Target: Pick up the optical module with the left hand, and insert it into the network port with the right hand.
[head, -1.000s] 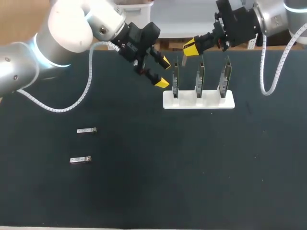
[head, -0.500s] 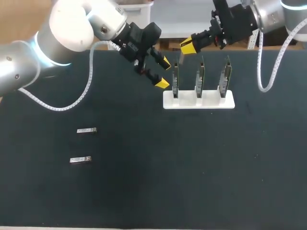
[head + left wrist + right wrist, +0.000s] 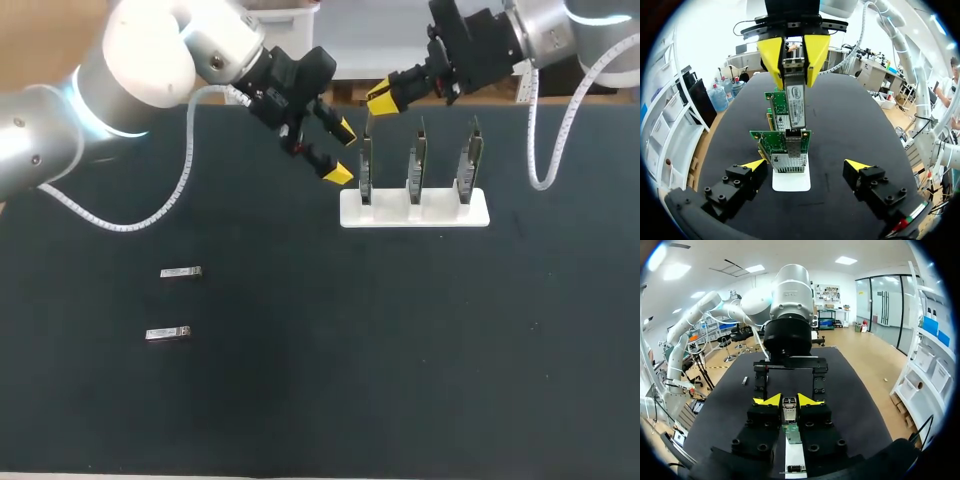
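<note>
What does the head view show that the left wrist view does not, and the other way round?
Only the head view: two loose modules lying on the table, at its left. Only the left wrist view: the optical module plainly gripped by the right tool. Both: the white stand with green cards, and the open left tool.

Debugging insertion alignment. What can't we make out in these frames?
Left wrist view: the optical module overlaps the network port in line of sight, gap between them unclear; the rear cards mostly hidden behind the front card.
Right wrist view: port hidden under the right gripper and module.
Head view: module mostly hidden by the right gripper; spare modules too small for detail.
</note>
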Motion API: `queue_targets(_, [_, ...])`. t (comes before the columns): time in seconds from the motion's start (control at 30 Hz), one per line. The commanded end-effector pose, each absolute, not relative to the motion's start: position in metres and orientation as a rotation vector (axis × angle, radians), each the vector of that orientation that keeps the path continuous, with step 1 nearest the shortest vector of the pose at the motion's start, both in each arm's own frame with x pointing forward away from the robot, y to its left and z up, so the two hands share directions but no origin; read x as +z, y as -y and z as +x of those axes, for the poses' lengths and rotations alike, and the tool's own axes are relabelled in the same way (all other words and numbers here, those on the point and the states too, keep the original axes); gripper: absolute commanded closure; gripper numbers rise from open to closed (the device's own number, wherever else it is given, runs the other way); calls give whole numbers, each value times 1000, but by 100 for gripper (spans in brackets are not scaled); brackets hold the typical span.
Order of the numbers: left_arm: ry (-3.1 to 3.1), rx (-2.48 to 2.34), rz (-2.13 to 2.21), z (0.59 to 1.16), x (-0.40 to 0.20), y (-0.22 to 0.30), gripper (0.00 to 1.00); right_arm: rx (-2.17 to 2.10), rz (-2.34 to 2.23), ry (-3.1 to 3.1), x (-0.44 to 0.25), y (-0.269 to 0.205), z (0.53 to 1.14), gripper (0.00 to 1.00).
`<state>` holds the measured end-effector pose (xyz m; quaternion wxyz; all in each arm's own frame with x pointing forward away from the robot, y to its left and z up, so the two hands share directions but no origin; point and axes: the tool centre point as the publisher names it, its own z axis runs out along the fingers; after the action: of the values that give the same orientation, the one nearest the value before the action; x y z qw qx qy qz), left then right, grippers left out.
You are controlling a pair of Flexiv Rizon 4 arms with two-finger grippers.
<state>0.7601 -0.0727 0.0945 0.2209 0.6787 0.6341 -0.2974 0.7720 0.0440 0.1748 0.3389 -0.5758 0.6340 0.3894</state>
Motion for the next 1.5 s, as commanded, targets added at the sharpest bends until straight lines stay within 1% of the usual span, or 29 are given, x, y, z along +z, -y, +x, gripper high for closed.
queue_targets(0.03, [-1757,-825,1883,763,95,74,0,995,-1493,-1657,175,-46,768,100])
queue_targets(0.73, [-1757,-825,1883,763,95,74,0,897,-1527,-1676,166,-49,767,100])
queue_targets(1.17, [-1757,-825,1883,763,95,74,0,788,-1509,-1687,182,-51,764,100])
queue_targets(1.5, [-1757,-825,1883,763,95,74,0,785,-1511,-1714,176,-49,768,100])
